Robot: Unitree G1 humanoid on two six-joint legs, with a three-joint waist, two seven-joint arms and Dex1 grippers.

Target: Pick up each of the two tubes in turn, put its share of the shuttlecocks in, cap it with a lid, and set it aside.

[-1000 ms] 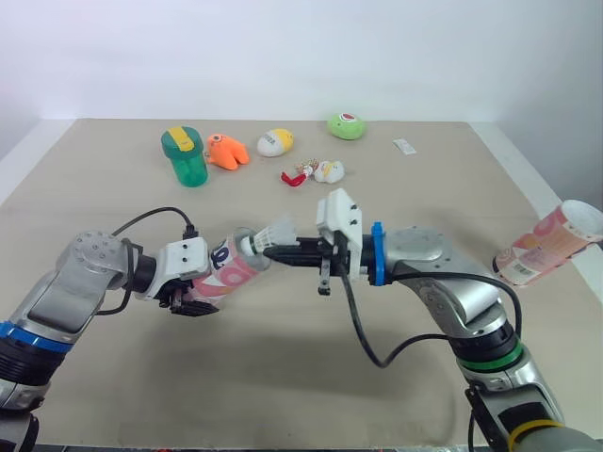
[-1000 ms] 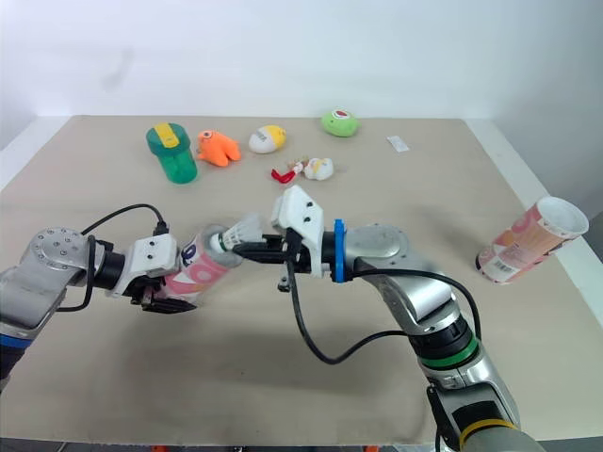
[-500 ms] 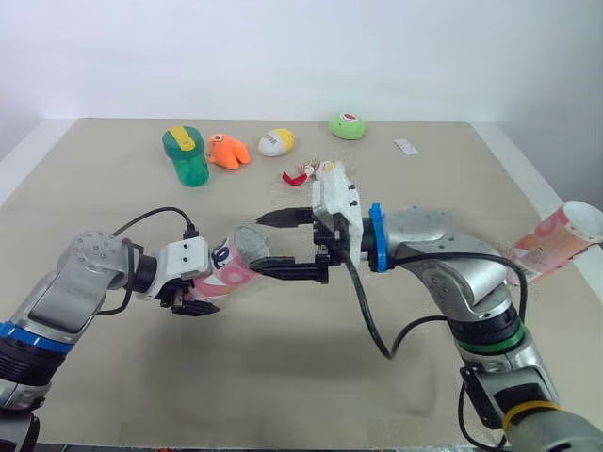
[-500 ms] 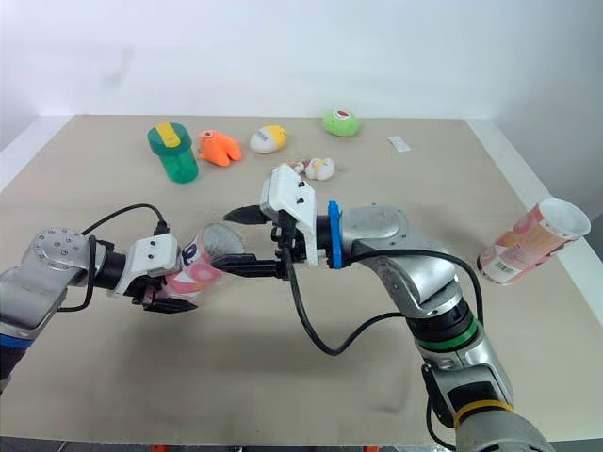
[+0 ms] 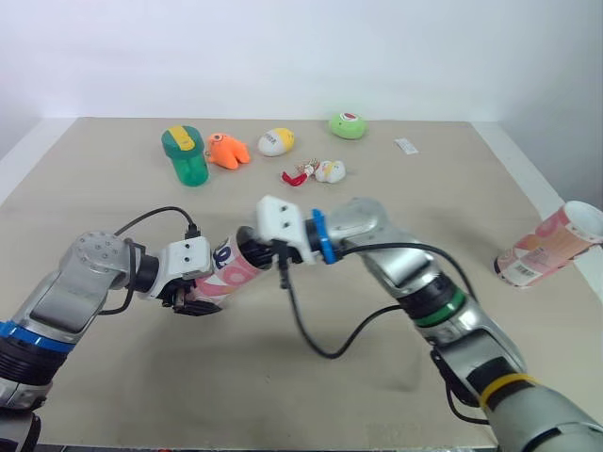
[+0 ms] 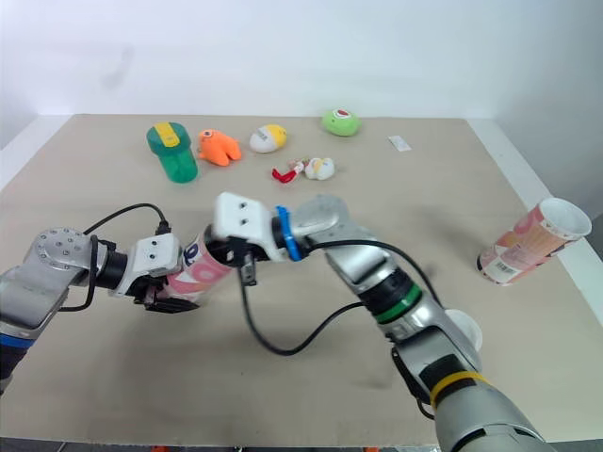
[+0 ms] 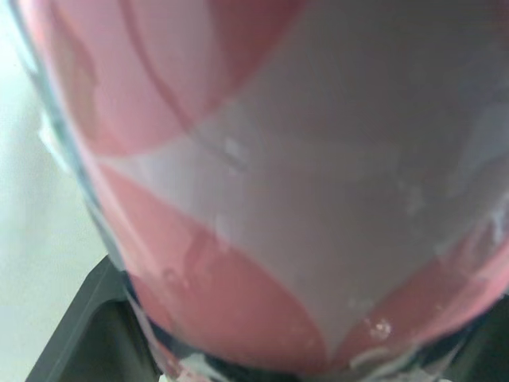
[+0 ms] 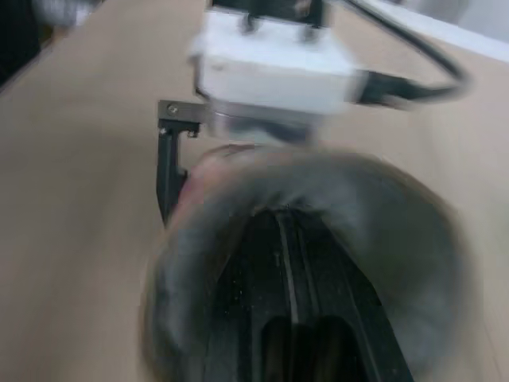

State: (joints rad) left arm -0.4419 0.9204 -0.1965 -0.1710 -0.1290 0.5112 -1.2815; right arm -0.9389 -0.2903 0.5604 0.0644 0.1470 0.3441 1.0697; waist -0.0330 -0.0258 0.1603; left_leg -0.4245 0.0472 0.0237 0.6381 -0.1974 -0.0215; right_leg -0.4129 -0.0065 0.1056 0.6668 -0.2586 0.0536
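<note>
Left gripper: the left gripper (image 5: 198,292) is clamped around the bottom half of the pink and white plastic tube (image 5: 234,268), left of the middle of the frame in the head views.
Held tube: it is tipped over on its side, just above the light brown table (image 5: 283,395). Its open mouth points toward the right arm.
Right gripper: the right gripper (image 8: 281,239) is pushed into the mouth of the held tube. Its two black fingers (image 8: 266,302) are pressed together inside.
Other tube: a second pink and white tube (image 5: 546,247) leans at the right edge of the frame, well apart from both grippers.
Far side of the table: a green bottle with a yellow top (image 5: 185,155), an orange toy (image 5: 227,151), a yellow and white egg toy (image 5: 275,141), a green round toy (image 5: 347,125) and a small red and white toy (image 5: 316,172) sit along the upper part of the frame.
</note>
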